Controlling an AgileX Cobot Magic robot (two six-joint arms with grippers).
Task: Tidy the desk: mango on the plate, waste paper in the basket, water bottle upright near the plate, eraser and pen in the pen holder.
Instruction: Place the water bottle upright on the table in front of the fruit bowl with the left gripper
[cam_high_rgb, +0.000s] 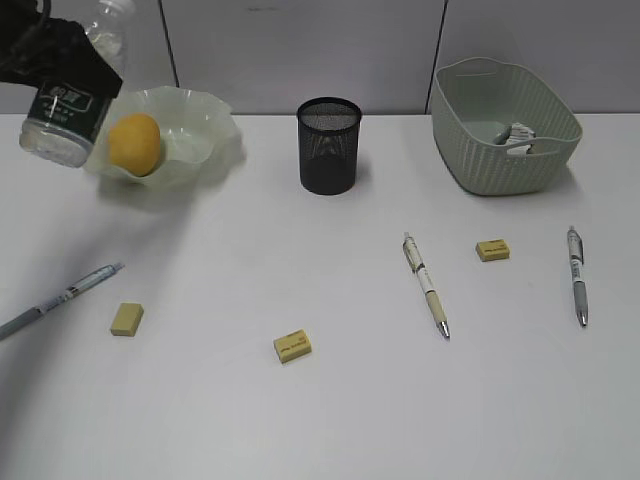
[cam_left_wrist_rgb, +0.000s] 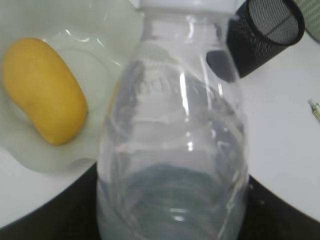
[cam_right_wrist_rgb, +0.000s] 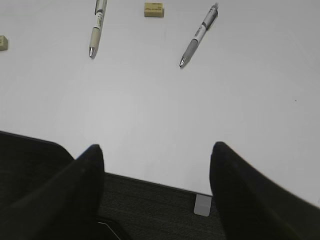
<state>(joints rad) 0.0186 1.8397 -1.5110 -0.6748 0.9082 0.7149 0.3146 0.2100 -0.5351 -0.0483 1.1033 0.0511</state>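
My left gripper (cam_high_rgb: 58, 62) is shut on the clear water bottle (cam_high_rgb: 68, 118) and holds it tilted in the air at the far left, just left of the wavy green plate (cam_high_rgb: 205, 125). The yellow-orange mango (cam_high_rgb: 134, 143) lies on that plate. In the left wrist view the bottle (cam_left_wrist_rgb: 175, 125) fills the frame, with the mango (cam_left_wrist_rgb: 45, 90) to its left and the black mesh pen holder (cam_left_wrist_rgb: 265, 30) behind it. Waste paper (cam_high_rgb: 520, 135) lies in the green basket (cam_high_rgb: 500, 170). Three pens (cam_high_rgb: 427, 285) and three erasers (cam_high_rgb: 292, 345) lie on the desk (cam_high_rgb: 330, 420). My right gripper (cam_right_wrist_rgb: 157, 150) stands open over the desk's front edge.
The pen holder (cam_high_rgb: 329, 145) stands at the back centre. One pen (cam_high_rgb: 62, 298) and an eraser (cam_high_rgb: 126, 318) lie front left. Another eraser (cam_high_rgb: 492, 250) and a pen (cam_high_rgb: 577, 275) lie in front of the basket. A grey wall runs behind the desk.
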